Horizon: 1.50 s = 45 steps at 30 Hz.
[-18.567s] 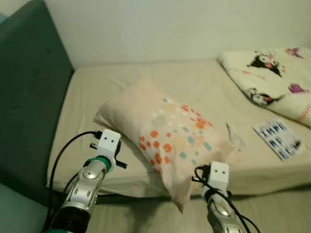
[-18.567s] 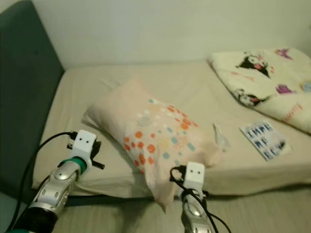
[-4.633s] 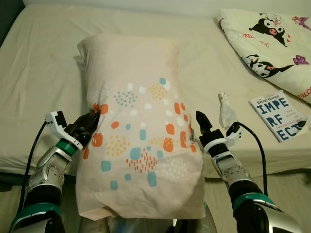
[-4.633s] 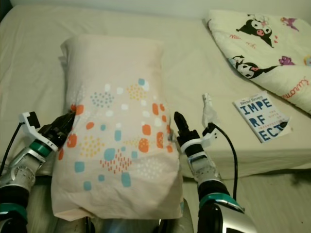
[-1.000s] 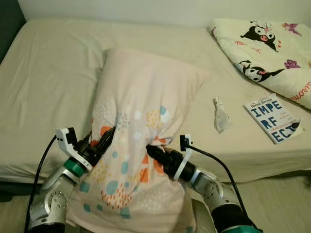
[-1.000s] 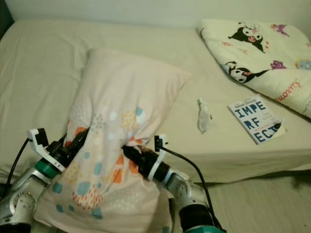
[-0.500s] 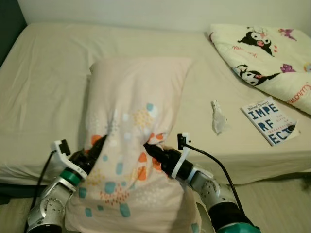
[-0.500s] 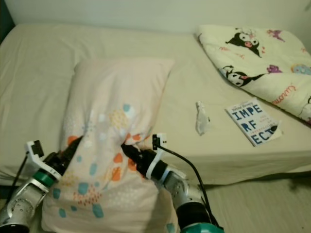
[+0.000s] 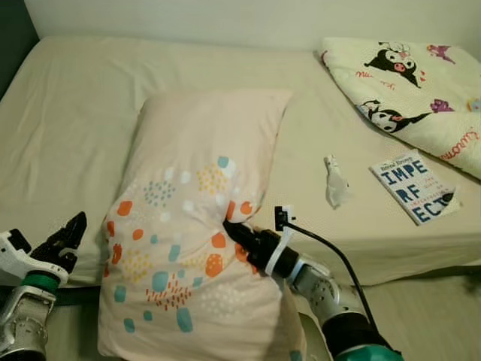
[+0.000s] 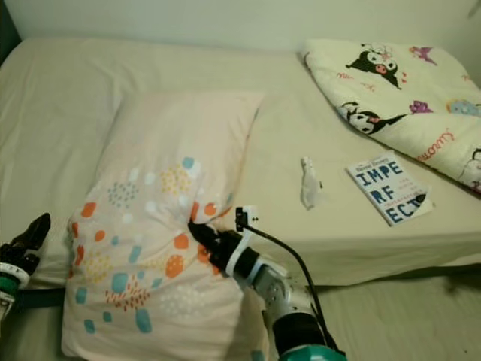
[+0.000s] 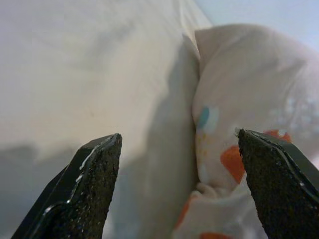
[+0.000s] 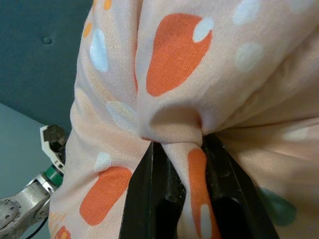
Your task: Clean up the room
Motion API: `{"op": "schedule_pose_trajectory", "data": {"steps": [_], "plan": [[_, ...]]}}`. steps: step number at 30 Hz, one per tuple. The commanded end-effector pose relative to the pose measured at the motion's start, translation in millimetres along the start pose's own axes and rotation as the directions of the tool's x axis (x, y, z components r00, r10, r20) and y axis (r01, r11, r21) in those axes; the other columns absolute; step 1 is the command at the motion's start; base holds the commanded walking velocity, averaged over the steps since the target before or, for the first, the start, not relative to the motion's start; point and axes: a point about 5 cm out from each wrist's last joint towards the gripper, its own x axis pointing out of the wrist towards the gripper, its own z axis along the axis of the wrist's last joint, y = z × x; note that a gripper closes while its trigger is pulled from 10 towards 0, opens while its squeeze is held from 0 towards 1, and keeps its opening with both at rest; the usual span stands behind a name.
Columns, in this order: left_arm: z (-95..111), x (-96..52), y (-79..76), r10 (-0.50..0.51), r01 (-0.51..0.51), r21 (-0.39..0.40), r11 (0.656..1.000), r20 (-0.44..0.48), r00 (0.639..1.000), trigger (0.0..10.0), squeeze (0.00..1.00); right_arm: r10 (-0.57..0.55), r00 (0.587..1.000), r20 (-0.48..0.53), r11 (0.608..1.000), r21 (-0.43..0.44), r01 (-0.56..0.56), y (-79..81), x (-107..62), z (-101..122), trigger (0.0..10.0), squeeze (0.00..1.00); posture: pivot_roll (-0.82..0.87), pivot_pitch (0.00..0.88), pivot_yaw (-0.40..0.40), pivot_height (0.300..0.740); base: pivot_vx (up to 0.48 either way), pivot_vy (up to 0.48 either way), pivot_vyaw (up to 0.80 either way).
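Right wrist view: soft spotted pillow (image 12: 209,74) fabric, bunched between jaws.

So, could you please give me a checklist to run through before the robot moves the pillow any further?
1. Right gripper shut on a fold of the pillow: ok.
2. Left gripper holding the pillow: not ok; it is open and apart from it.
3. Pillow fully on the bed: not ok; its near end hangs over the edge.
4. Tissue and book apart from the pillow: ok.
5. Blanket apart from the pillow: ok.
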Motion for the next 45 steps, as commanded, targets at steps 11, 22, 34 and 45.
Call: {"op": "schedule_pose_trajectory", "data": {"steps": [11,22,34,45], "plan": [[-102.2,9.8,-67.4,-0.351,0.194,-0.408,0.892,-0.354,0.867,10.0,0.0,-0.007,0.999,-0.044,1.0,0.01,0.007,0.7,-2.1,-8.7,10.0,0.0,0.14,0.119,-0.066,0.565,0.0,0.0,0.0],[-100.1,9.5,-105.7,-0.547,0.4,-0.401,0.825,-0.384,0.744,10.0,0.0,0.025,0.999,-0.02,0.999,0.026,-0.025,12.9,4.7,-13.0,10.0,0.0,0.16,0.112,-0.073,0.565,0.0,0.0,0.0],[-97.6,-8.0,-130.1,-0.62,0.554,-0.286,0.782,-0.447,0.645,10.0,0.0,0.003,0.997,0.081,0.998,0.058,-0.008,16.5,6.7,-6.4,10.0,0.0,0.17,0.098,-0.067,0.59,0.0,0.0,0.0],[-87.8,-11.3,-121.3,-0.538,0.517,-0.174,0.838,-0.428,0.727,10.0,0.0,-0.001,0.995,0.103,0.998,0.068,-0.006,19.3,10.3,-2.8,10.0,0.0,0.18,0.089,-0.061,0.635,0.0,0.0,0.0]]}}
